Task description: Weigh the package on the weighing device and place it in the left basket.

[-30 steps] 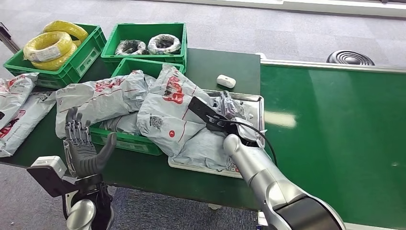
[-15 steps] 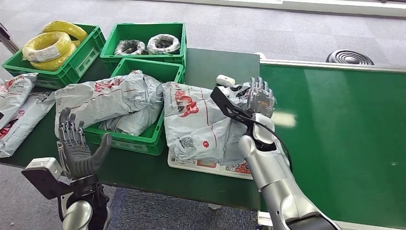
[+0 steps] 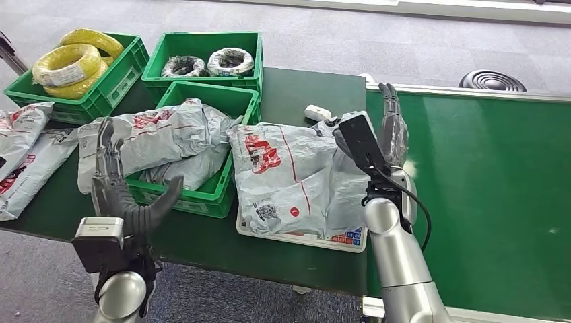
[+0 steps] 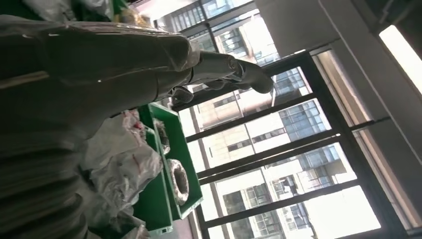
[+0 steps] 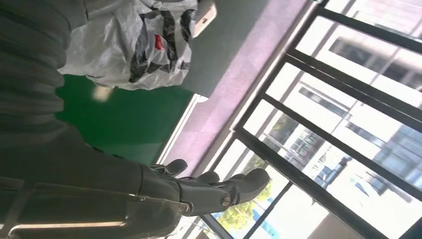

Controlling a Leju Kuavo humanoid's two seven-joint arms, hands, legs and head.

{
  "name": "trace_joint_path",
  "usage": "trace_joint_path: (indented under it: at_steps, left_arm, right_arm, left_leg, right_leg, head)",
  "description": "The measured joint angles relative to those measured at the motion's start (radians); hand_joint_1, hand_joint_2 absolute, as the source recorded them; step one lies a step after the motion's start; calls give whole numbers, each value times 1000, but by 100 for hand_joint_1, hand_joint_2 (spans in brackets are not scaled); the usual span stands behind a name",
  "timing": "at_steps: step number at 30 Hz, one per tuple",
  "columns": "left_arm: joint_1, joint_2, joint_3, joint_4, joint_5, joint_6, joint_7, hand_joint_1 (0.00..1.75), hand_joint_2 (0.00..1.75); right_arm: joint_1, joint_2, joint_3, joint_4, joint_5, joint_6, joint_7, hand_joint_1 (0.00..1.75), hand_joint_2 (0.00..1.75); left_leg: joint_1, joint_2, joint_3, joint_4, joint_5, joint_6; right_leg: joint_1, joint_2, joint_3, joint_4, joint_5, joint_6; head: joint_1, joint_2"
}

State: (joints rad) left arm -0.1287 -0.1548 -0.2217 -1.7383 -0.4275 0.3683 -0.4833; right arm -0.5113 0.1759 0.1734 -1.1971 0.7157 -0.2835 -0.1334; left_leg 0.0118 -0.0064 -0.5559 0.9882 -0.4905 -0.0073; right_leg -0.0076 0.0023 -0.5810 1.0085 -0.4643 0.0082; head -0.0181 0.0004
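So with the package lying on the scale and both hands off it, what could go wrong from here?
The package overhangs the scale toward the basket, so part of its weight may rest off the pan and skew the reading. That basket already holds a bulging bag, so another could slide off.

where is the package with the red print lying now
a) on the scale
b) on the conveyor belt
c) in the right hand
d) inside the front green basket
a: the package lies flat on the scale, beside the front basket; the right hand is raised, holding nothing.
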Motion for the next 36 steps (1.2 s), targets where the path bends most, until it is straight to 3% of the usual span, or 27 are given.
trace_joint_path:
  at_steps: [4, 10, 14, 16, 23, 26, 36]
  left_arm:
    - [-155, 14, -84, 30, -126, -35, 143, 0, 175]
    - [-407, -1, -180, 210, -157, -232, 315, 0, 175]
    - [-550, -41, -255, 418, -223, -282, 373, 0, 175]
    - [-601, -65, -292, 525, -255, -278, 388, 0, 175]
    - [-721, -149, -377, 844, -308, -328, 435, 0, 175]
    - [-753, -172, -417, 948, -281, -353, 471, 0, 175]
    - [-805, -190, -668, 1205, -127, -442, 575, 0, 175]
  right_arm:
    - [64, 0, -4, -79, -96, -42, -108, 0, 175]
    - [183, -12, -45, -195, -189, -59, -169, 0, 175]
    - [273, -20, -108, -264, -301, -192, -323, 0, 175]
    - [311, -24, -137, -305, -302, -262, -358, 0, 175]
    - [401, -34, -198, -447, -276, -379, -373, 0, 175]
    - [432, -35, -220, -503, -289, -400, -418, 0, 175]
    - [479, -9, -279, -633, -301, -405, -497, 0, 175]
  left_leg:
    - [0, -1, 1, 0, 0, 0]
    - [0, -1, 1, 1, 0, 0]
    - [-1, -3, -1, 1, 0, 1]
    - [-2, -1, -1, 1, 0, 1]
    - [-2, 2, -2, 1, -1, 2]
    - [-2, 2, -1, 1, -1, 2]
    - [-2, 2, -2, 1, -1, 2]
  right_leg:
    - [0, 0, 1, 0, 0, 0]
    - [0, -1, 1, 0, 0, 0]
    - [-2, -2, 0, 0, 0, 0]
    - [-2, -1, -1, 0, 0, 0]
    - [-2, 1, -2, 0, 0, 0]
    - [-2, 2, -2, 0, 0, 0]
    - [-2, 2, -2, 0, 0, 0]
  head:
    - [0, 0]
    - [0, 0]
    - [0, 0]
    - [0, 0]
    - [0, 0]
    - [0, 0]
    - [0, 0]
